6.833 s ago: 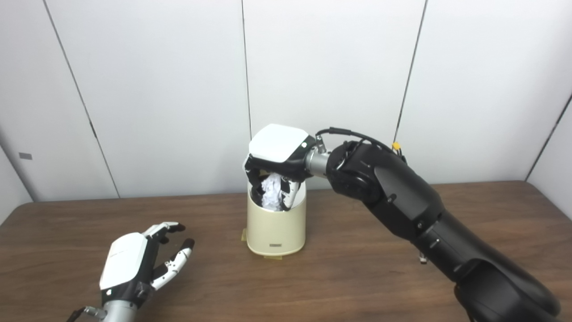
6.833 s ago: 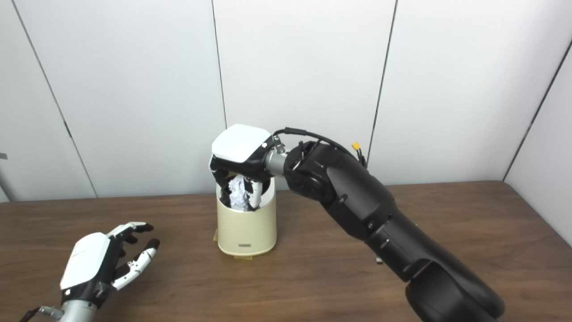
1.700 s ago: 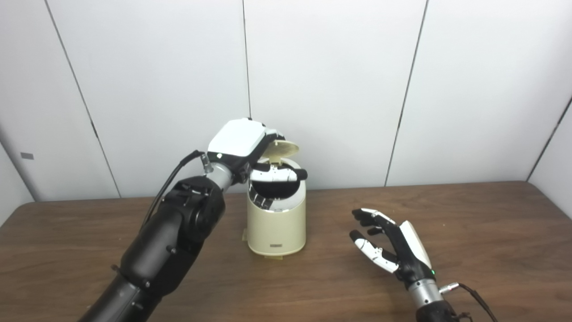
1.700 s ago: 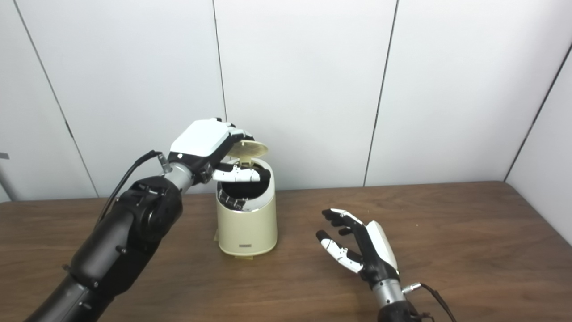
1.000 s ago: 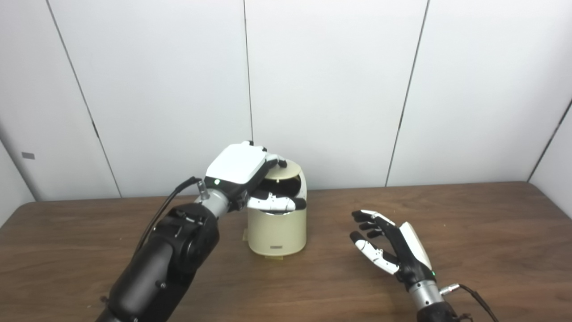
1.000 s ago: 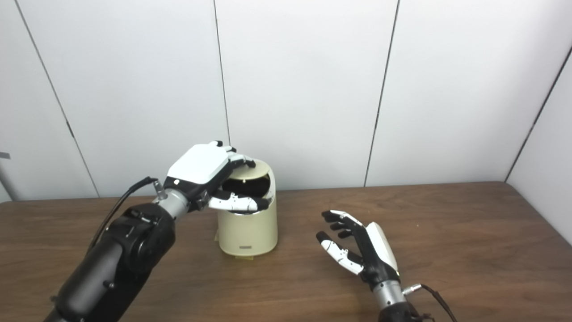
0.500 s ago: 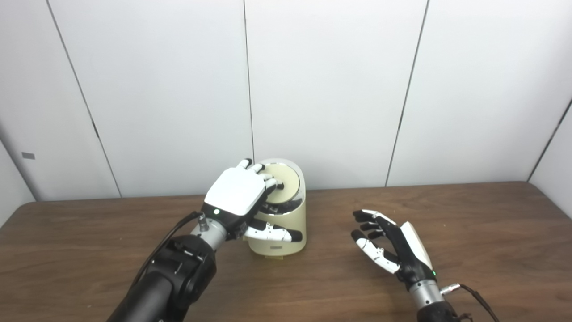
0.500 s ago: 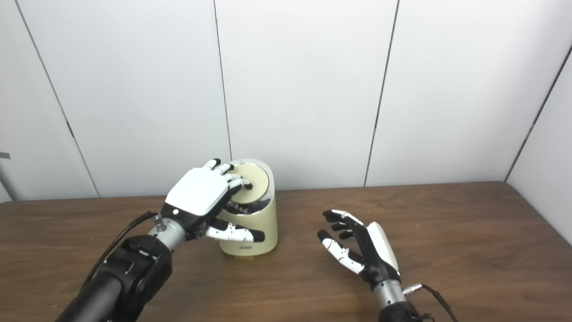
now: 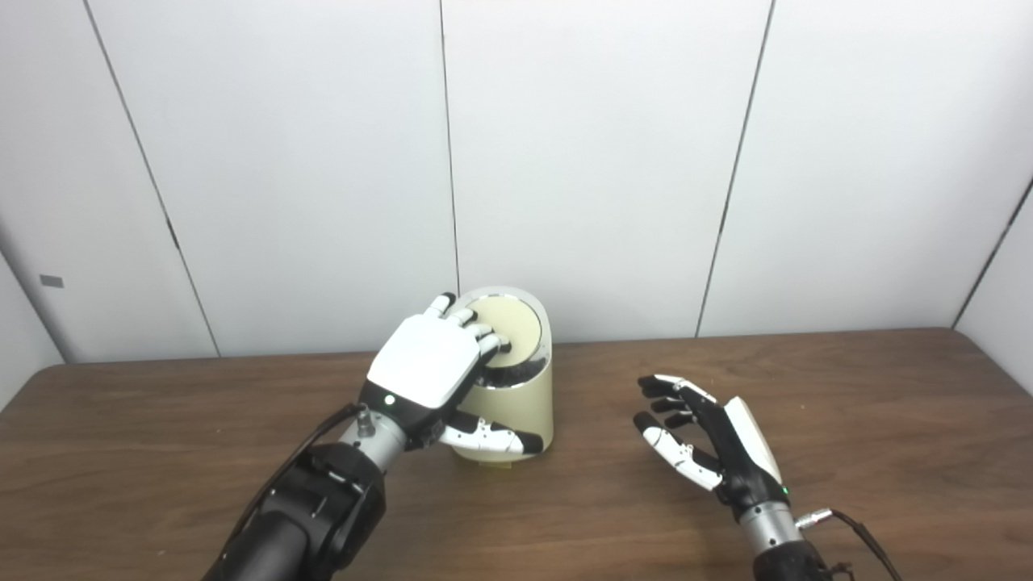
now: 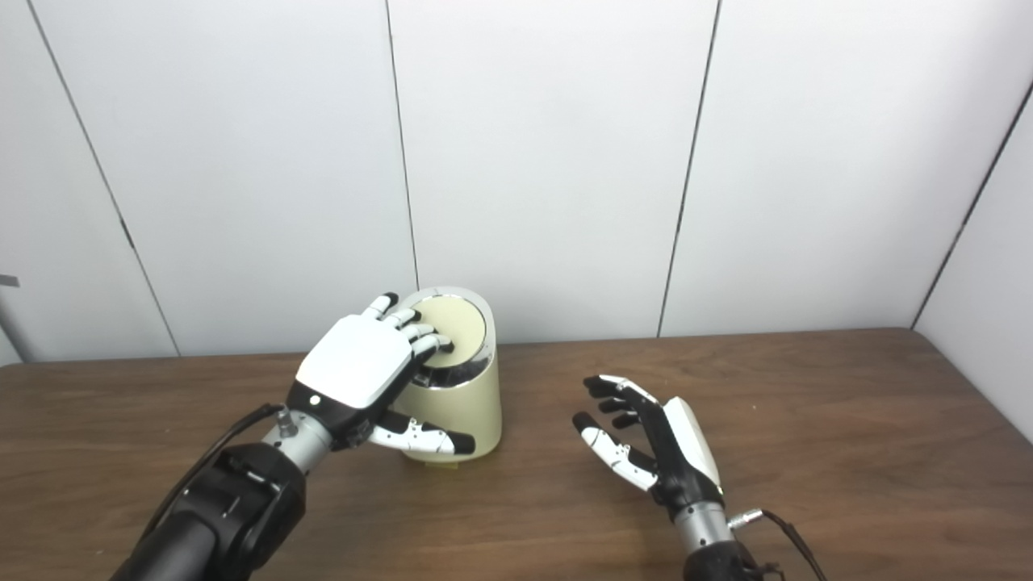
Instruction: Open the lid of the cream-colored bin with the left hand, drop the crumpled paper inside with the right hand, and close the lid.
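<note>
In the left eye view, we see the lid (image 9: 507,321) has come down since a second ago; our left hand (image 9: 425,367), fingers spread, presses it nearly flat, so closing is almost done.

In the right eye view, the cream bin (image 10: 456,399) stands upright on the tabletop (image 10: 807,420), paper unseen. Our right hand (image 10: 658,456) rests at its 3 o'clock, fingers half-curled, empty.
</note>
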Robot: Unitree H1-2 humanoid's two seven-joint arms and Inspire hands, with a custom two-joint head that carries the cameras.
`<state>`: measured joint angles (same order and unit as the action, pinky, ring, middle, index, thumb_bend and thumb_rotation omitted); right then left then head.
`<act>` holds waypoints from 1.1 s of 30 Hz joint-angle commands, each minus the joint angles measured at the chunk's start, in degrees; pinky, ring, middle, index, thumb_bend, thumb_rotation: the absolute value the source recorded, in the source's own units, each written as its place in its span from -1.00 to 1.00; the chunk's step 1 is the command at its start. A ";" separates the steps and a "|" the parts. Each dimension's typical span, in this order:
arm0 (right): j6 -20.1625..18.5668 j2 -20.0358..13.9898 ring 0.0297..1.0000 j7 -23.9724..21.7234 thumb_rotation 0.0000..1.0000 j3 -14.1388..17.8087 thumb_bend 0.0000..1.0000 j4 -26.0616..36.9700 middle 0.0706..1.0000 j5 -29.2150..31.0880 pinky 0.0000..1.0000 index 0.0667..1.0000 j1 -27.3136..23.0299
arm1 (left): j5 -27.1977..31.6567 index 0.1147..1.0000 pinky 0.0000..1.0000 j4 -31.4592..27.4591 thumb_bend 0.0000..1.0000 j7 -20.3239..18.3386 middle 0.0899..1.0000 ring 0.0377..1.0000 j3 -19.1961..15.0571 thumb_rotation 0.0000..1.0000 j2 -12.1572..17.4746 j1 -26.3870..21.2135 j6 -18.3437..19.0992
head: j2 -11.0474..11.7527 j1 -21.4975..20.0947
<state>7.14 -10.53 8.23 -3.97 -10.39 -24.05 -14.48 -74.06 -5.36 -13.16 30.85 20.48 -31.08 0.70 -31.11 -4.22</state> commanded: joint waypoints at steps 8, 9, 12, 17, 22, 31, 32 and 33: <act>0.51 0.02 0.43 0.13 0.39 0.45 -0.44 2.79 0.47 0.82 0.28 0.48 -1.55 | -3.73 0.40 1.00 4.63 0.53 0.86 0.41 0.63 8.57 1.00 5.14 2.48 -8.76 | -0.42 -0.25; 0.50 0.01 0.43 0.16 0.39 0.43 -0.45 2.88 0.47 0.71 0.28 0.48 -1.53 | -3.48 0.40 1.00 4.86 0.52 0.10 0.43 0.64 8.86 1.00 5.18 2.44 -8.95 | -0.44 -0.28; 0.15 -0.09 0.42 0.17 0.42 0.26 -0.46 3.16 0.46 0.07 0.27 0.47 -1.51 | -3.37 0.39 1.00 5.88 0.48 -0.28 0.42 0.64 9.60 1.00 5.27 2.30 -9.17 | -0.48 -0.35; -0.78 0.16 0.43 -0.34 0.44 0.36 -0.44 3.86 0.47 0.34 0.28 0.48 -1.45 | -2.70 0.38 1.00 7.26 0.47 -1.37 0.42 0.63 10.28 1.00 5.31 2.05 -8.60 | -0.52 -0.49; -0.73 0.29 0.43 -0.52 0.42 0.55 -0.42 3.91 0.48 0.91 0.28 0.48 -1.37 | -1.71 0.38 1.00 8.18 0.44 -0.90 0.42 0.62 10.27 1.00 5.27 1.93 -8.14 | -0.51 -0.44; -0.49 0.13 0.44 -0.36 0.41 0.37 -0.45 3.62 0.47 0.35 0.28 0.48 -1.41 | 0.17 0.56 1.00 7.99 0.49 -0.77 0.55 0.72 8.36 1.00 4.10 1.82 -5.68 | -0.20 -0.51; -0.45 0.14 0.44 -0.36 0.41 0.37 -0.45 3.51 0.47 0.36 0.28 0.48 -1.43 | 1.01 0.57 1.00 8.25 0.49 0.78 0.56 0.72 7.60 1.00 3.75 1.87 -5.52 | -0.13 -0.46; -0.50 0.15 0.44 -0.40 0.40 0.35 -0.45 3.47 0.47 0.36 0.28 0.48 -1.43 | 2.10 0.58 1.00 8.58 0.46 2.72 0.58 0.72 6.57 1.00 3.26 2.04 -5.25 | -0.09 -0.48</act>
<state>5.93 -10.19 7.24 -3.96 -8.65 -23.83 -14.19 -73.64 -1.89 -6.23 35.72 24.01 -31.86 -2.61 -31.11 -4.66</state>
